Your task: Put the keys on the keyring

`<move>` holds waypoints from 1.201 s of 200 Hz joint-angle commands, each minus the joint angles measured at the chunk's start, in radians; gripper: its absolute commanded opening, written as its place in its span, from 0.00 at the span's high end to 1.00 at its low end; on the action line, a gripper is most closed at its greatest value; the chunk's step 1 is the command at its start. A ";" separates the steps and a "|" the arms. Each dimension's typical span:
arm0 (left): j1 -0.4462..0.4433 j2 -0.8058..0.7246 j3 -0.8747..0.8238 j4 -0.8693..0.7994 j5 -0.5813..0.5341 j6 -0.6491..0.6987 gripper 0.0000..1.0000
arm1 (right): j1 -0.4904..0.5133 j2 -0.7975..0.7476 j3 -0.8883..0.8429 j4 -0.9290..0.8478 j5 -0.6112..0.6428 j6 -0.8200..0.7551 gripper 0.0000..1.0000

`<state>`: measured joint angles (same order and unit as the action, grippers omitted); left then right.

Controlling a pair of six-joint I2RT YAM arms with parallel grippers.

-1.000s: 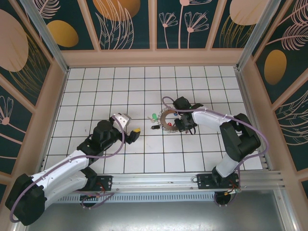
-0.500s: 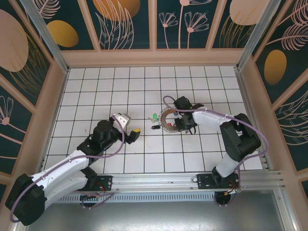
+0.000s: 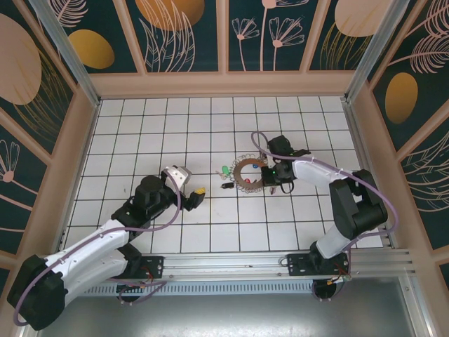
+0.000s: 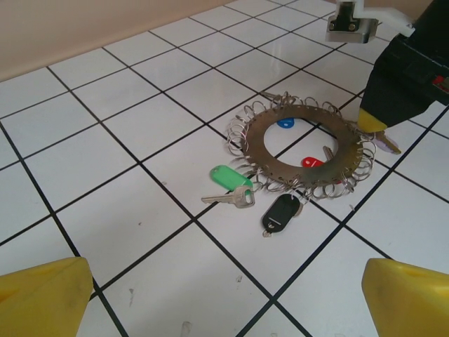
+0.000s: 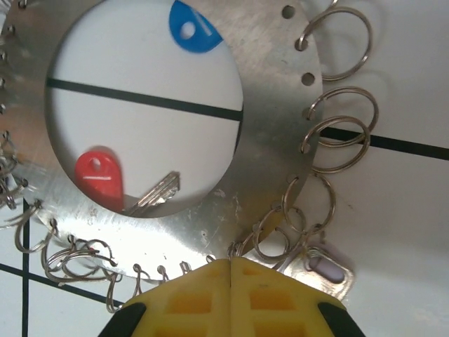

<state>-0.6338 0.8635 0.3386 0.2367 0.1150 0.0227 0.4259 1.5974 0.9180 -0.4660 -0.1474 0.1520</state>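
Right tool point(image 5: 230, 267), pads together, at keyring point(image 5: 272, 91) rim: flat silvery disc, wide hole, wire-loop fringe.

2 keys point(image 4: 285, 123) are enclosed within the hole of the keyring point(image 4: 261, 144); 2 more keys point(image 4: 228, 179) are laid on the table point(image 4: 105, 210) just outside its left edge.

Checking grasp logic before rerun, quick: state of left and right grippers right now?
Left gripper: open, holding nothing.
Right gripper: shut, at the keyring's rim; whether it pinches anything cannot be told.
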 commanded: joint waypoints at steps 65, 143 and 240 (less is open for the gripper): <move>0.000 0.003 0.007 0.042 0.025 0.020 0.02 | -0.016 0.009 -0.038 0.005 -0.013 0.012 0.88; 0.001 0.006 0.007 0.042 0.020 0.019 0.02 | 0.005 0.007 -0.041 0.014 0.057 0.016 0.83; 0.000 -0.044 0.007 0.064 0.179 0.098 0.02 | 0.008 -0.042 0.043 0.009 -0.149 0.274 1.00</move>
<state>-0.6338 0.8574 0.3386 0.2428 0.1902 0.0628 0.4335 1.5963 0.9127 -0.4541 -0.1738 0.2661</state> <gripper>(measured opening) 0.981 0.050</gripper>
